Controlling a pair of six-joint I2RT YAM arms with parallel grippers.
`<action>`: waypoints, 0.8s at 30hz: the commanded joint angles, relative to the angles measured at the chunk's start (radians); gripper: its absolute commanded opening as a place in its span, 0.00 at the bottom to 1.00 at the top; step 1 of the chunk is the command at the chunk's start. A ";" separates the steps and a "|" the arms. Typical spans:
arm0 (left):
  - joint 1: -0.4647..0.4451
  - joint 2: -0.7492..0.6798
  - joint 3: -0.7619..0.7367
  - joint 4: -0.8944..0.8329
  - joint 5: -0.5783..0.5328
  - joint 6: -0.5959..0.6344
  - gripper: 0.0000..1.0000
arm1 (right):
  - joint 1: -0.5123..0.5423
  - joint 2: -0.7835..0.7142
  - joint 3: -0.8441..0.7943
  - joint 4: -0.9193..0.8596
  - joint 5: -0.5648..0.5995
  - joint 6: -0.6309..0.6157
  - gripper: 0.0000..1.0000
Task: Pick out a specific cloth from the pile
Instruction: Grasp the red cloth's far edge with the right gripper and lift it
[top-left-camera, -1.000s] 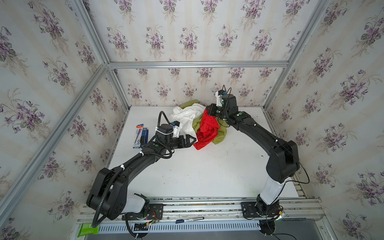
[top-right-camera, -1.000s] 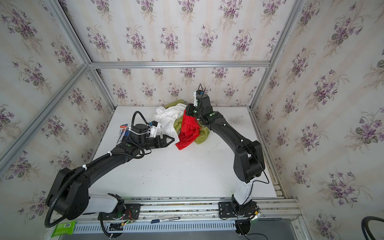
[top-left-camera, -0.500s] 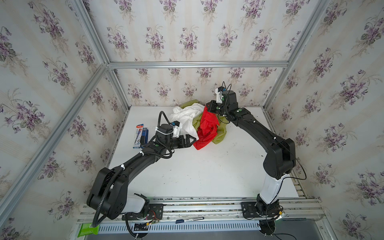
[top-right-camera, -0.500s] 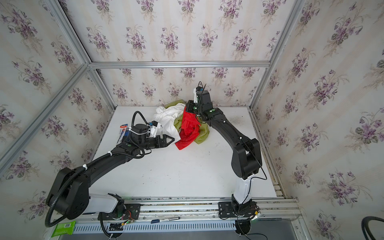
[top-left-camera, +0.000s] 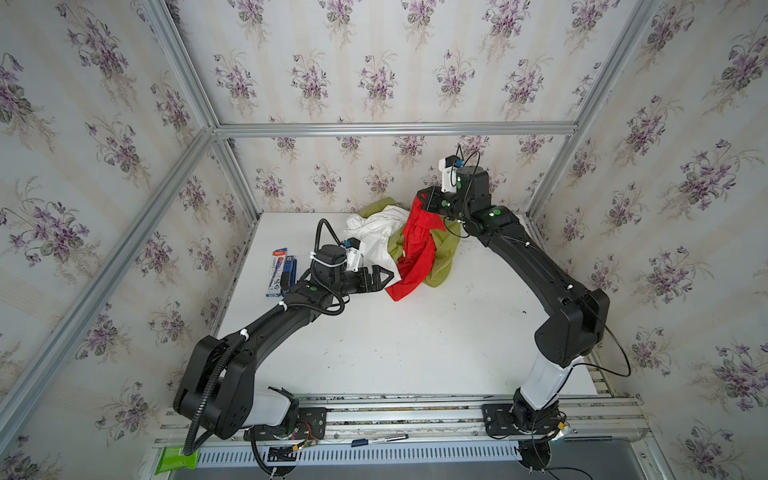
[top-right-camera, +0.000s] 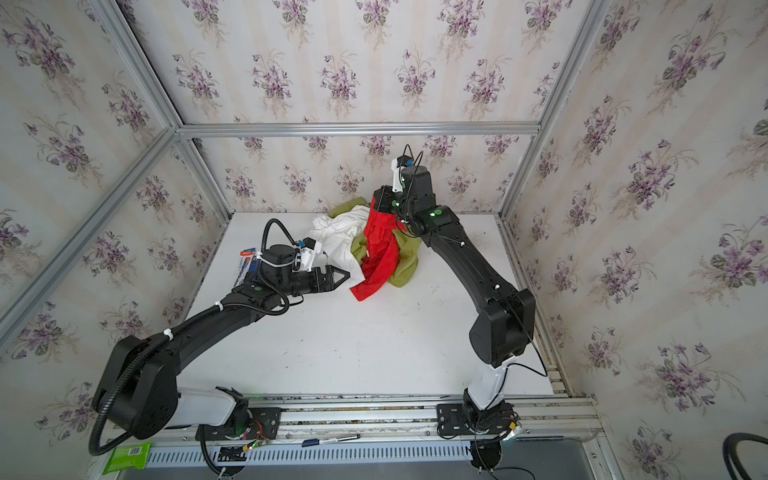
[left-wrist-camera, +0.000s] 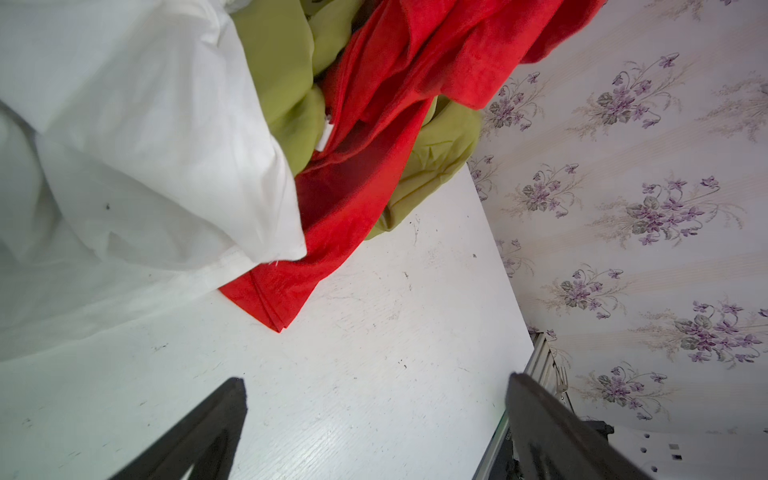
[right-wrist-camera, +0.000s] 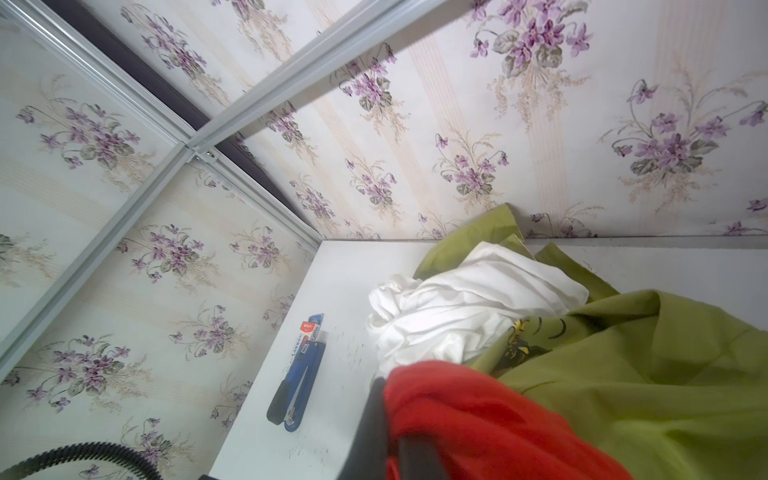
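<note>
Up at the back of the white table (top-left-camera: 415, 340), in both top views: right gripper (top-left-camera: 424, 202) clamped tight on the top edge of the red cloth (top-left-camera: 417, 249), well above the pile (top-left-camera: 395, 245). Hanging from that grip down across the olive-green cloth (top-left-camera: 444, 257), lower corner resting on the table. White cloth (top-left-camera: 376, 232) heaped just to the left, its near edge lapping over the red cloth and partly in the way. Left gripper (top-left-camera: 384, 278) well above the table, jaws spread wide, holding nothing, tips just beside the white cloth and near the red corner. Blue stapler (top-left-camera: 289, 272) and a printed box (top-left-camera: 276, 266) side by side near the left wall, apart from the pile. Next, the left wrist view: two dark fingertips (left-wrist-camera: 232, 399) far apart over bare table, red cloth (left-wrist-camera: 374, 145) ahead with its hemmed corner flat on the surface, a small white label (left-wrist-camera: 324, 137) at its edge against the olive-green folds, white cloth covering one side. Lastly, the right wrist view: red fabric bunched against a dark finger (right-wrist-camera: 370, 424), with the olive-green cloth and its small black mark (right-wrist-camera: 519, 345) close beside, white cloth beyond, stapler farther off.
</note>
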 joint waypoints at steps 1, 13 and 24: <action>0.001 -0.006 0.011 0.020 0.016 0.007 1.00 | 0.002 -0.026 0.030 0.041 -0.021 -0.013 0.00; 0.002 -0.012 0.040 0.018 0.039 0.015 1.00 | 0.006 -0.105 0.046 0.002 -0.050 -0.014 0.00; -0.011 -0.066 0.033 0.024 0.027 0.154 1.00 | 0.006 -0.163 0.046 -0.051 -0.153 -0.020 0.00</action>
